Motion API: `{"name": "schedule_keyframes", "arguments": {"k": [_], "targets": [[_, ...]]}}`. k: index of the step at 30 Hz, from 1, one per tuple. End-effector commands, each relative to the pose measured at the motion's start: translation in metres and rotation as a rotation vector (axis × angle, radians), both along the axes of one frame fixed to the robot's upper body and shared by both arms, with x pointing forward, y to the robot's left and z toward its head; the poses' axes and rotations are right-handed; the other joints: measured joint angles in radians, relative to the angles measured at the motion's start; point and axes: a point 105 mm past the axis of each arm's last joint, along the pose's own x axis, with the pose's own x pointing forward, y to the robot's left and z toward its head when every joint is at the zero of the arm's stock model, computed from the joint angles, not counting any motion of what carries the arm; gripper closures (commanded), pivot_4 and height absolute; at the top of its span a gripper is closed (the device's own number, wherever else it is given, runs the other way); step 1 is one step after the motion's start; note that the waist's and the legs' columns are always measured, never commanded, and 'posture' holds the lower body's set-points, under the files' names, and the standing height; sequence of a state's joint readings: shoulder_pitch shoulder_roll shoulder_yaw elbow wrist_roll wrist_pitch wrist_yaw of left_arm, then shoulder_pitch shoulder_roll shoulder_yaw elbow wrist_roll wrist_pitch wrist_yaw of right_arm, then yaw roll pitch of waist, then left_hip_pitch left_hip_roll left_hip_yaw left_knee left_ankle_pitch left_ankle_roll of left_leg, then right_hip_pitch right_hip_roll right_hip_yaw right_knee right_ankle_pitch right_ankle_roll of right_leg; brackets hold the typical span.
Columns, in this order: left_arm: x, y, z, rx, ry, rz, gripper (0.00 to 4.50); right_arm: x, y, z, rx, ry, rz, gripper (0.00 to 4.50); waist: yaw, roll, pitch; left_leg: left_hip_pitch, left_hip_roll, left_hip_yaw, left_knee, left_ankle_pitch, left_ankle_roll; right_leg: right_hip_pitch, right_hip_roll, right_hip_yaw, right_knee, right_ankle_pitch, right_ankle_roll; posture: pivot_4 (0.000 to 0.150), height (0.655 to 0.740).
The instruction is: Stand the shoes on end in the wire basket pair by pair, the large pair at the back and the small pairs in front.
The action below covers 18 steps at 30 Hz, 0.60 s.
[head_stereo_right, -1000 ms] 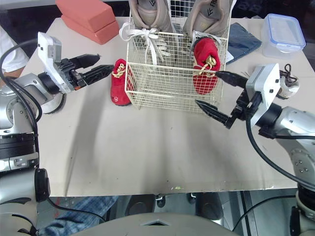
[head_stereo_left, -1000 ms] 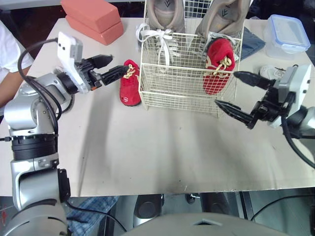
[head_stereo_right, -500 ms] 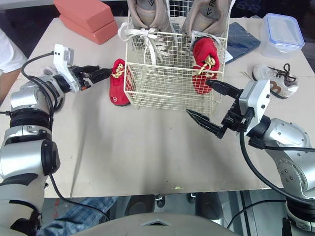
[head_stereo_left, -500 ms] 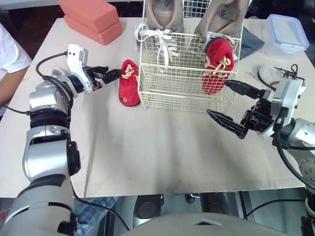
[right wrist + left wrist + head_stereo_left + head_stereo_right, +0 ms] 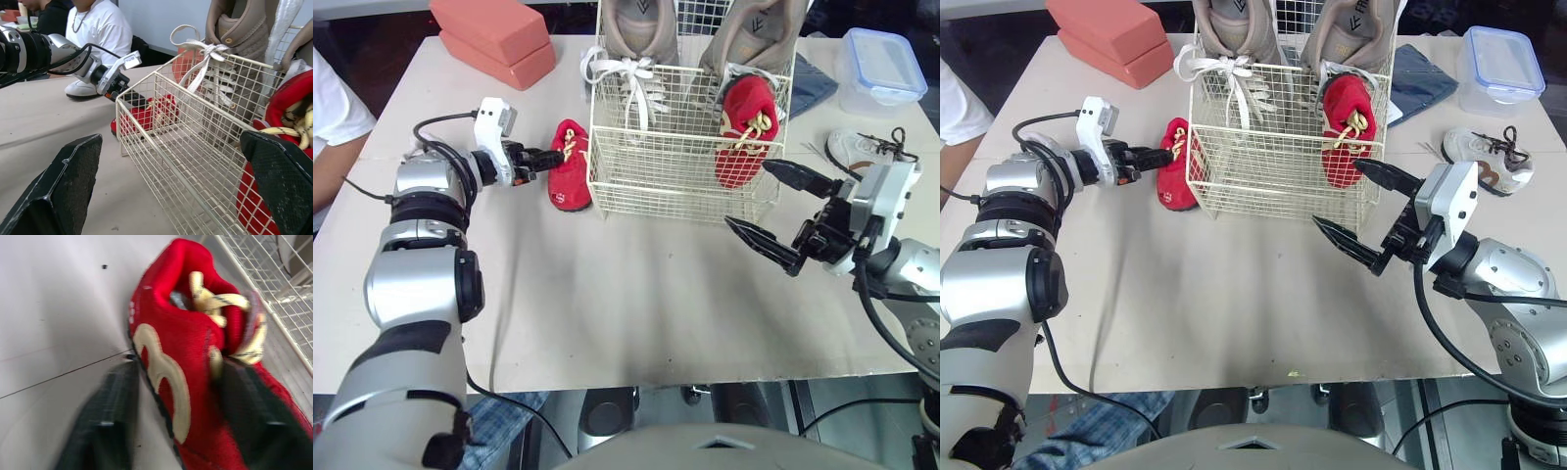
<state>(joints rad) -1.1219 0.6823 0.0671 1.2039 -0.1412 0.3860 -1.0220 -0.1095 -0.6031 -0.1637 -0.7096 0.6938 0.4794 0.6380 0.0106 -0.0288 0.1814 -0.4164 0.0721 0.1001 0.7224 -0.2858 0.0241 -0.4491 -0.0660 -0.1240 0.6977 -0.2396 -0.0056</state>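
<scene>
A small red shoe (image 5: 570, 166) stands on the table against the left side of the white wire basket (image 5: 685, 191). My left gripper (image 5: 546, 158) is closing on its upper edge, and in the left wrist view one dark finger (image 5: 110, 421) sits on each side of the red shoe (image 5: 186, 357). Its mate, a second red shoe (image 5: 744, 132), stands on end in the basket's front right. Two large beige shoes (image 5: 644, 29) stand at the back. My right gripper (image 5: 748, 194) hangs open and empty by the basket's front right corner.
A small white shoe (image 5: 862, 147) lies on the table at the right, behind my right arm. A lidded plastic box (image 5: 881, 69) and a blue cloth (image 5: 813, 83) sit at the back right. Pink blocks (image 5: 494, 39) are at the back left. A person (image 5: 328, 117) sits beside the table's left edge.
My left gripper has reached right to the red shoe beside the basket and is closing on it. My right gripper moved slightly left and stayed open.
</scene>
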Motion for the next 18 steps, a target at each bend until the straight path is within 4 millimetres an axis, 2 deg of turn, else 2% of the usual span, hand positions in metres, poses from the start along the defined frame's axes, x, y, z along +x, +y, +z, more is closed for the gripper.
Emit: {"name": "schedule_keyframes", "arguments": {"k": [1, 3, 8, 12, 15, 18], "targets": [[0.0, 0.014, 0.025, 0.012, -0.089, 0.027, 4.05, -0.006, 0.004, 0.009, 0.007, -0.053, 0.021, 0.0, 0.0, 0.0, 0.0, 0.0, 0.0, 0.0, 0.0, 0.0, 0.0, 0.0, 0.0, 0.0, 0.0, 0.0, 0.0, 0.15, 0.686], [-0.001, 0.018, 0.034, -0.007, -0.121, 0.035, 4.45, -0.005, 0.005, 0.009, 0.011, -0.055, 0.023, 0.0, 0.0, 0.0, 0.0, 0.0, 0.0, 0.0, 0.0, 0.0, 0.0, 0.0, 0.0, 0.0, 0.0, 0.0, 0.0, 0.15, 0.686], [-0.007, 0.025, 0.045, -0.019, -0.162, 0.031, 4.45, -0.004, 0.006, 0.011, 0.015, -0.057, 0.034, 0.0, 0.001, 0.0, 0.0, -0.001, 0.0, 0.0, 0.0, 0.0, 0.0, 0.0, 0.0, 0.0, 0.0, 0.0, -0.001, 0.15, 0.686], [-0.011, 0.03, 0.061, -0.011, -0.26, 0.055, 4.45, -0.003, 0.006, 0.012, 0.016, -0.059, 0.041, 0.0, 0.002, 0.0, 0.0, -0.001, 0.001, 0.0, 0.0, 0.0, 0.0, 0.0, -0.001, 0.0, 0.0, 0.0, -0.001, 0.15, 0.686], [-0.02, 0.022, 0.102, -0.055, -0.5, 0.025, 4.45, -0.002, 0.005, 0.014, 0.027, -0.065, 0.04, 0.0, 0.002, -0.001, 0.0, -0.001, 0.001, -0.001, 0.001, 0.0, 0.0, 0.0, -0.001, 0.0, 0.0, 0.001, -0.001, 0.15, 0.686], [-0.04, 0.008, 0.15, -0.11, -0.816, 0.002, 4.45, -0.002, 0.004, 0.016, 0.039, -0.069, 0.039, 0.0, 0.006, -0.001, 0.001, -0.003, 0.002, -0.002, 0.001, 0.0, 0.0, 0.0, -0.002, 0.001, 0.0, 0.001, -0.001, 0.15, 0.686]]}}
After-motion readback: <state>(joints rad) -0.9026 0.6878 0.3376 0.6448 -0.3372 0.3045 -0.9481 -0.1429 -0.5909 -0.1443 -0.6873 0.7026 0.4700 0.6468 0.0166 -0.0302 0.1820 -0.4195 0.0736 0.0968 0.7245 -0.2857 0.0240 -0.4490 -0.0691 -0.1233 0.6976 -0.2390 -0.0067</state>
